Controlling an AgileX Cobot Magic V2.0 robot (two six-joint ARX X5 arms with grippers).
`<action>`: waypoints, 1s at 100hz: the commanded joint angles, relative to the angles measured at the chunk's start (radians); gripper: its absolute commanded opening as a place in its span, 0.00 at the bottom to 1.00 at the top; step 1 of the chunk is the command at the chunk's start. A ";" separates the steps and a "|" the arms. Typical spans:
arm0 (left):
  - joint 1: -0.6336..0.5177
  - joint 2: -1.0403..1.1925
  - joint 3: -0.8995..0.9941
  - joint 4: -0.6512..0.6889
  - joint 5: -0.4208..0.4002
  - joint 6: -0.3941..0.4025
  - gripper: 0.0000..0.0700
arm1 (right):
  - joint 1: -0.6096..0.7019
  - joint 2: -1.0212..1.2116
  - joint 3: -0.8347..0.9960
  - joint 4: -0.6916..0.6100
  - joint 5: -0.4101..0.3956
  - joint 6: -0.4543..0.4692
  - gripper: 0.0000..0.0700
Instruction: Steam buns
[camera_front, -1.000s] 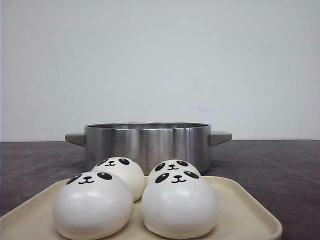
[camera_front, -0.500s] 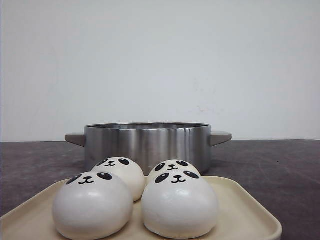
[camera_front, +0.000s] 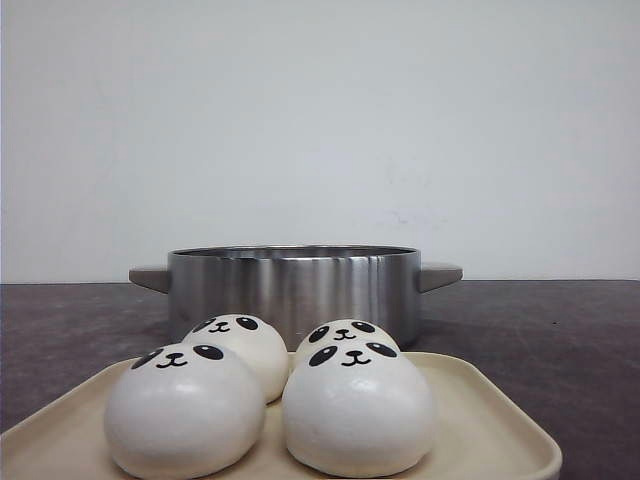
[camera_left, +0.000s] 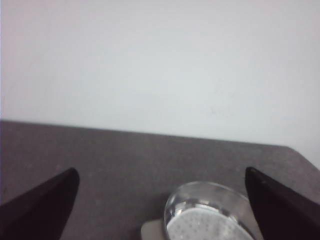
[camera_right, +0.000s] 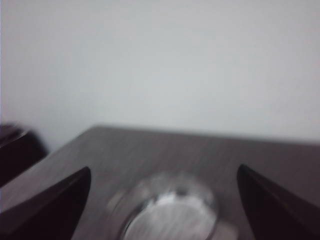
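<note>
Resting on the tray (camera_front: 480, 420), buns (camera_front: 270, 400) — away from both wide-open, empty grippers (camera_left: 160, 210) (camera_right: 162, 205).

We see only the fingertips of our body: the left gripper (camera_left: 160, 215) shows two matte black, wedge-shaped fingers (camera_left: 42, 210) that taper to a point. The right gripper (camera_right: 162, 210) has the same dark, pointed fingers (camera_right: 52, 207), blurred at the edges, with no markings, screws or cables visible on either.
</note>
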 joint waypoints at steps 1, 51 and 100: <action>-0.010 0.007 0.013 -0.002 0.003 0.006 0.96 | 0.100 0.103 0.011 -0.054 0.033 0.025 0.83; -0.157 0.005 0.013 -0.040 0.002 0.005 0.96 | 0.511 0.713 0.012 -0.229 0.248 0.150 0.77; -0.275 0.007 0.013 -0.059 -0.002 0.006 0.96 | 0.528 0.998 0.012 -0.029 0.286 0.233 0.76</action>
